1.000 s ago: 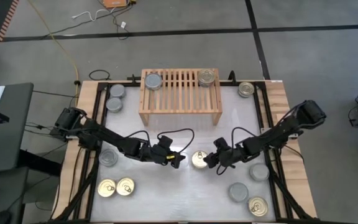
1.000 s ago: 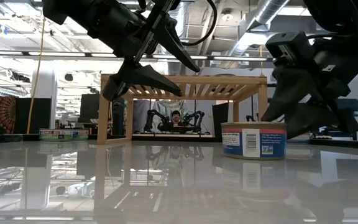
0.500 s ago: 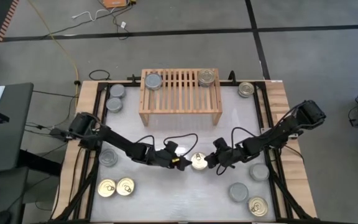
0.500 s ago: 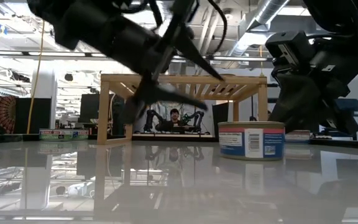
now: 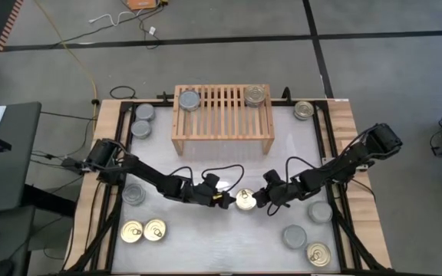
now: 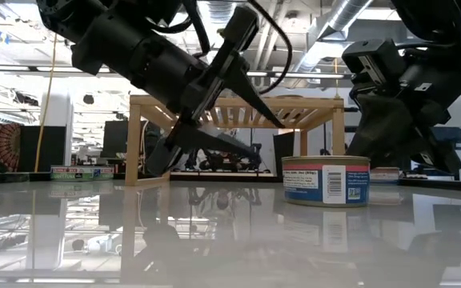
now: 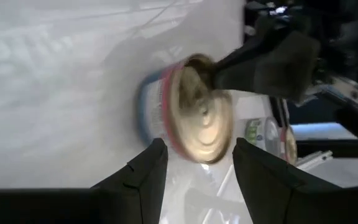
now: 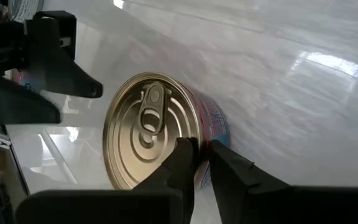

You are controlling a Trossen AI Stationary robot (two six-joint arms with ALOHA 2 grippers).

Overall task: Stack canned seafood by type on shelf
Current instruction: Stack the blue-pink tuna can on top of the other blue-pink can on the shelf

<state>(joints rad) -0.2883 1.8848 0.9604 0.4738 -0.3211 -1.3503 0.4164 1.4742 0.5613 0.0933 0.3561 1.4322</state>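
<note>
Midway through stacking. Gold-topped round tin (image 5: 245,199) standing on white table (image 5: 221,245), well in front of light-wood slatted shelf (image 5: 222,112). Left gripper (image 5: 222,200) spread beside it, unclosed. Right gripper (image 5: 261,198) nearly pressed together at tin's other edge. Next, probably: closing left fingers around tin, lifting toward shelf's gold stack (image 5: 255,95).

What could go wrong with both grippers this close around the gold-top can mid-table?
The left gripper and right gripper flank the same gold-top can, so they could collide. The right fingers sit nearly shut at the can's rim, a thin hold that might slip or tip it.
</note>
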